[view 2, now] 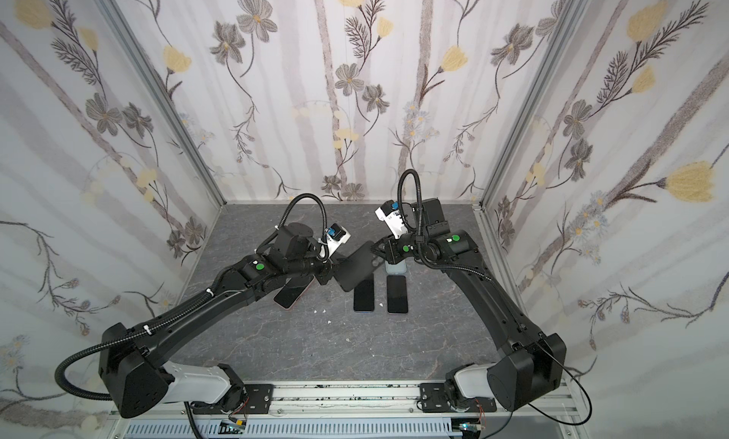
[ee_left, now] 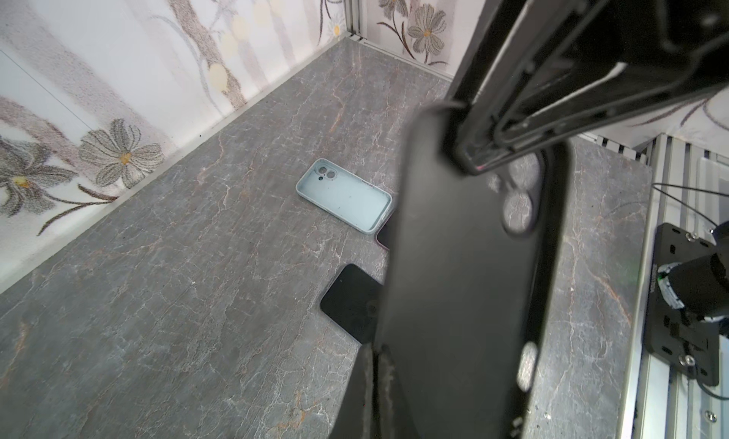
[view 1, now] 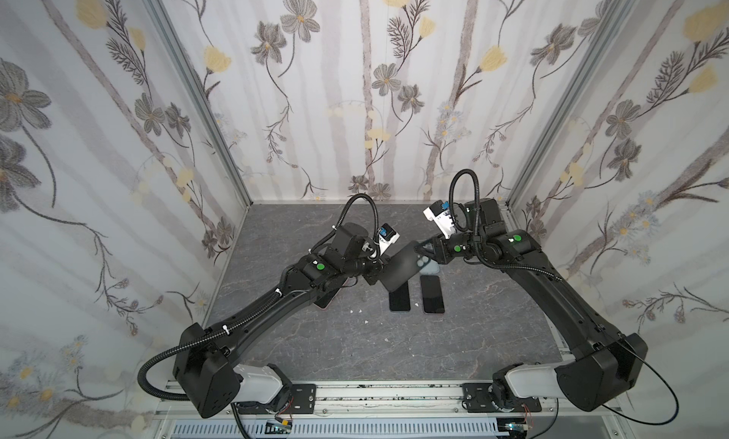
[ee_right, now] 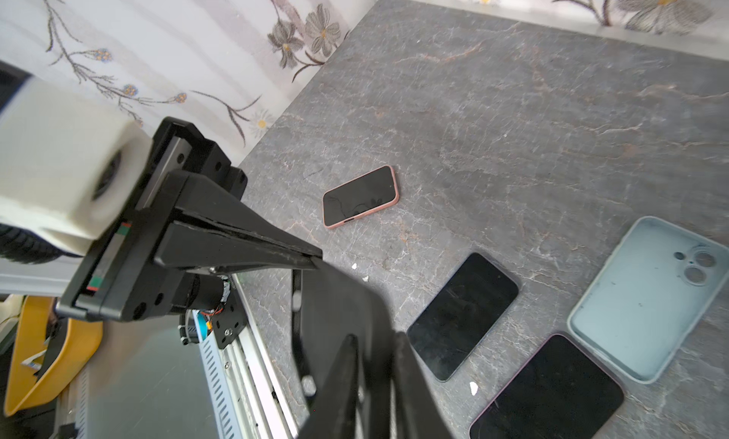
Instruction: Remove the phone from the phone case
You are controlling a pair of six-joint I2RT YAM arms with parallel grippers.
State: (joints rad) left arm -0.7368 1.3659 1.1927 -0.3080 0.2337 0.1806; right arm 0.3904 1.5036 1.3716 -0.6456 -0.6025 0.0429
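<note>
Bright even light, soft shadows, blurred foreground

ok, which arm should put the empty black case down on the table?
Left. The left gripper is shut on the black case at its edge, holding it off the table. The right gripper has jaws that look parted around the camera-cutout end, so it seems to carry nothing.

The black phone case (view 1: 400,267) hangs tilted in the air, one edge pinched in my left gripper (ee_right: 318,258); the table (ee_left: 197,299) shows through its camera cutouts, so it seems empty. In both top views, at its six o'clock, a bare black phone (view 1: 399,301) lies flat, screen up, on that table
</note>
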